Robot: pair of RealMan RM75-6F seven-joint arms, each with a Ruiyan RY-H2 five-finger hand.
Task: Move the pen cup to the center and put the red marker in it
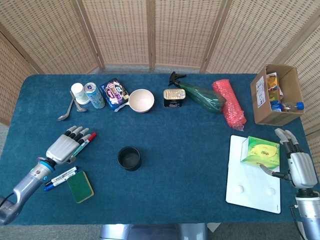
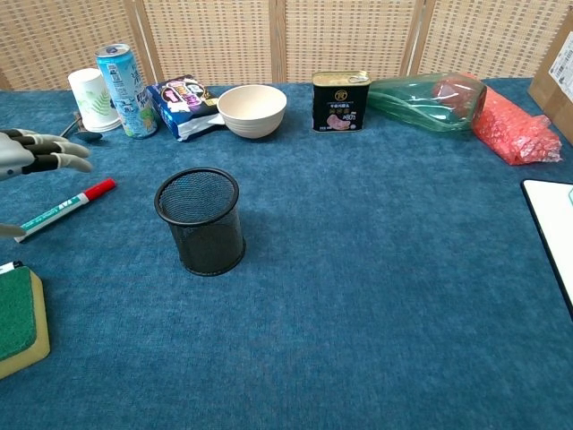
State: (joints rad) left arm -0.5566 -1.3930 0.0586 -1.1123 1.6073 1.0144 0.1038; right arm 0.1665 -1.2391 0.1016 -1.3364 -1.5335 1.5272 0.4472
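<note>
At left of the frame my left hand (image 1: 64, 146) hovers over the red-capped white marker (image 1: 85, 143), fingers (image 2: 63, 163) spread, holding nothing; the black mesh pen cup (image 1: 129, 158) stands mid-desk. My right hand (image 1: 299, 167) rests empty, fingers apart.

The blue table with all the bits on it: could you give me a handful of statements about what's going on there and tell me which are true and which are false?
1. The red marker is already inside the pen cup. False: it lies on the blue table, to the left of the cup.
2. The pen cup stands upright and has nothing in it. True.
3. The left hand is above the red marker with its fingers spread. True.
4. The right hand is lifting the green box. False: it is beside the box, which sits on the white board.
5. The bowl is tipped on its side. False: it sits upright.
</note>
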